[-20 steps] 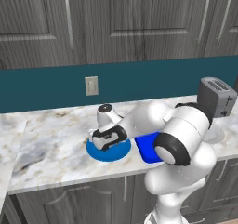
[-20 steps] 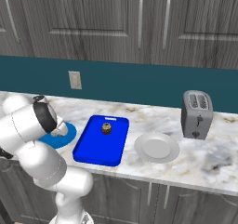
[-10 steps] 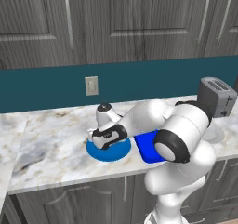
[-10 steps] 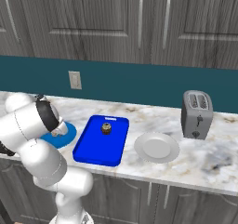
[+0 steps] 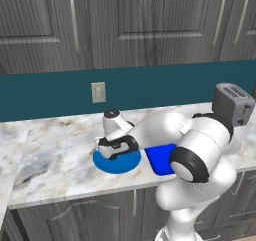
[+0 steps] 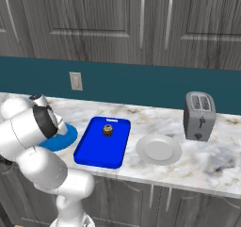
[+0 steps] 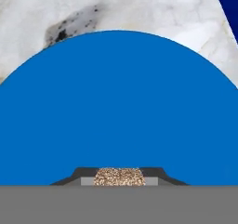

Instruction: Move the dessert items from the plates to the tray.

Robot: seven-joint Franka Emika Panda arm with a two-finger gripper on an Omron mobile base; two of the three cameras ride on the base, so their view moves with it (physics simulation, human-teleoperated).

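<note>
Here the hand (image 7: 120, 177) (over the blue plate (image 7: 116, 102)) clamps a tan dessert lump (image 7: 119, 176).

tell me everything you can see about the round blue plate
The round blue plate is a flat, plain, glossy bright-blue disc lying level on the marble counter, left of the blue tray. The gripper hangs right over it, fingers closed on a tan crumbly dessert bite. The arm hides part of it.
</note>
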